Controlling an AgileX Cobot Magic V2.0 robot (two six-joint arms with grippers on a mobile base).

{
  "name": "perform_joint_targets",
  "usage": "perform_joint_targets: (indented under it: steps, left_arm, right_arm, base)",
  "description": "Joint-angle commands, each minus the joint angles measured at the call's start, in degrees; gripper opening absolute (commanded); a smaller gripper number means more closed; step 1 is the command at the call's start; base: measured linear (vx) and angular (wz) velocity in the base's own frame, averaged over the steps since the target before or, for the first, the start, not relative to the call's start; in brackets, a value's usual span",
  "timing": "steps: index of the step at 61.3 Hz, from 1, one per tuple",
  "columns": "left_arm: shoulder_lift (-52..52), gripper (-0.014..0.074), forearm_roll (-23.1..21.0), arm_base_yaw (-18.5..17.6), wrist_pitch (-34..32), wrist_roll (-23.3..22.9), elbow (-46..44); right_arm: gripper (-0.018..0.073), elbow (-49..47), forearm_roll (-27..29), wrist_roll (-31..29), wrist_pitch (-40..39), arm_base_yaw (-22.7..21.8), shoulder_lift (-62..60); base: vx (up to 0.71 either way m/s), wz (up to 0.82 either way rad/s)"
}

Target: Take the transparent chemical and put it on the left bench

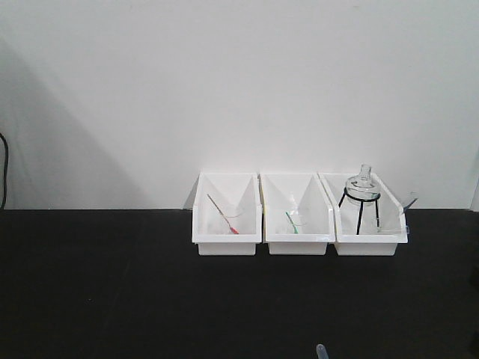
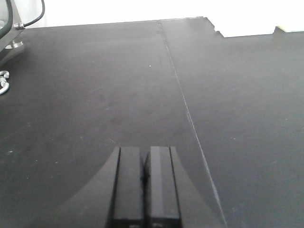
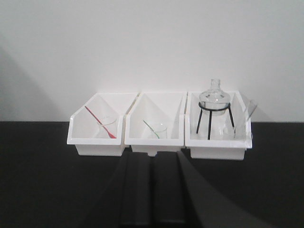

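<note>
The transparent chemical [image 1: 392,218] is a clear beaker with a pale pipette leaning out of it. It stands at the right end of the rightmost white bin [image 1: 370,246], beside the tripod flask, and shows again in the right wrist view as the beaker [image 3: 240,127]. The bins stand on the right bench [image 1: 112,284], a matte black worktop against a white wall. My right gripper [image 3: 152,155] is shut and empty, well above the bench just in front of the middle bin [image 3: 154,144]. Over bare black worktop [image 2: 95,95], my left gripper [image 2: 144,150] is shut with nothing in it.
A round flask on a black tripod [image 1: 361,196] fills most of the right bin. The left bin holds a beaker with a red stick [image 1: 224,217], the middle one a beaker with a green stick [image 1: 294,221]. A cable and metal fitting [image 2: 14,26] lie at the worktop's far left.
</note>
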Motion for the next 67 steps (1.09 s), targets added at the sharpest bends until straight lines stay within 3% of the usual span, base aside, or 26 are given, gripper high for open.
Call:
perform_joint_targets:
  steps: [1,6,10,14,36,67]
  left_arm:
    - [-1.10,-0.0004,-0.04,-0.10,-4.49,-0.45,0.93]
    - [-1.10,-0.0004,-0.04,-0.10,-4.49,-0.45,0.93]
    - [-1.10,-0.0004,-0.04,-0.10,-4.49,-0.45,0.93]
    - [-1.10,-0.0004,-0.04,-0.10,-4.49,-0.45,0.93]
    - [-1.10,-0.0004,-0.04,-0.10,-4.49,-0.45,0.93]
    - [-1.10,-0.0004,-0.04,-0.10,-4.49,-0.45,0.93]
  right_arm:
    - [-0.0008,-1.38,14.64,-9.33,4.54,-0.32,-2.00]
    - [-0.0008,1.04,26.30,-24.60,7.93,-0.32,-5.27]
    - [-0.0008,4.28,30.94,-33.15,7.88,-0.32,-9.41]
    - [-0.0008,8.10,33.21,-37.28,7.70,-0.32,-13.98]
    - [-0.0008,29.99,33.35,-38.03,7.67,-0.39,-43.25]
    - [-0.0008,30.20,32.96,-38.08,8.37,-0.29,-42.33]
  base:
    - [0.00,0.00]
    - [0.00,0.00]
    - [0.00,0.00]
    - [0.00,0.00]
    - [0.00,0.00]
    - [0.00,0.00]
